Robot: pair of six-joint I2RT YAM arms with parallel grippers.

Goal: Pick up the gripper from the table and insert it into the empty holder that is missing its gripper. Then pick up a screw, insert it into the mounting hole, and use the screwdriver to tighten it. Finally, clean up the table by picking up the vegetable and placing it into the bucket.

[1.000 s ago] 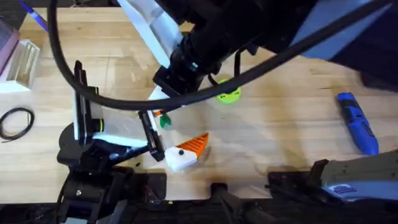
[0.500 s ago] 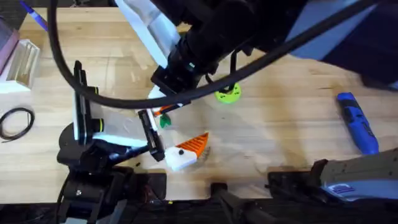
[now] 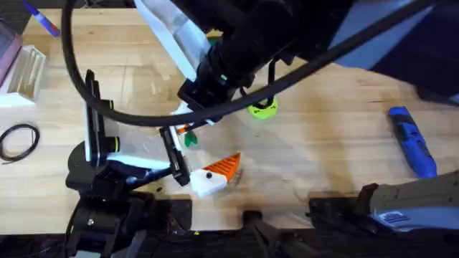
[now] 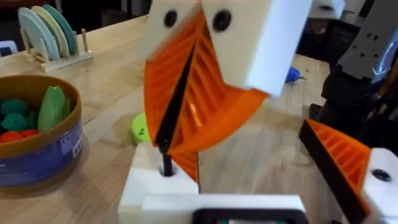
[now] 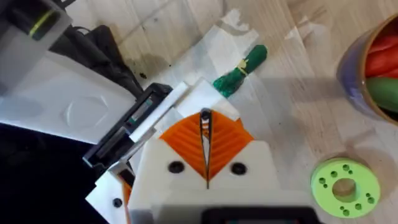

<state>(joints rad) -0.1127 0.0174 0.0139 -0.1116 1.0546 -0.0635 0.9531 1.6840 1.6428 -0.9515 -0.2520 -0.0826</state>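
My right gripper (image 5: 206, 146) is shut, its orange ribbed pads pressed on a thin black piece. It hangs just above the orange-tipped white holder (image 4: 155, 185), which is one finger of my left gripper (image 4: 249, 180). The left gripper's other finger carries an orange tip (image 4: 339, 155) and stands well apart, so it is open. In the overhead view the right gripper (image 3: 188, 123) sits under its dark arm. The green vegetable (image 5: 239, 71) lies on the table beside it. The blue screwdriver (image 3: 412, 140) lies at the right. The bucket (image 4: 37, 149) holds toy vegetables.
A lime-green disc (image 3: 263, 109) lies near the right gripper. A black cable loop (image 3: 18, 140) and a clear box (image 3: 23, 72) are at the left edge. A plate rack (image 4: 50, 31) stands behind the bucket. The right arm's cable arcs over the middle.
The right arm has shifted very slightly above the holder. The left arm, vegetable and screwdriver have not moved.
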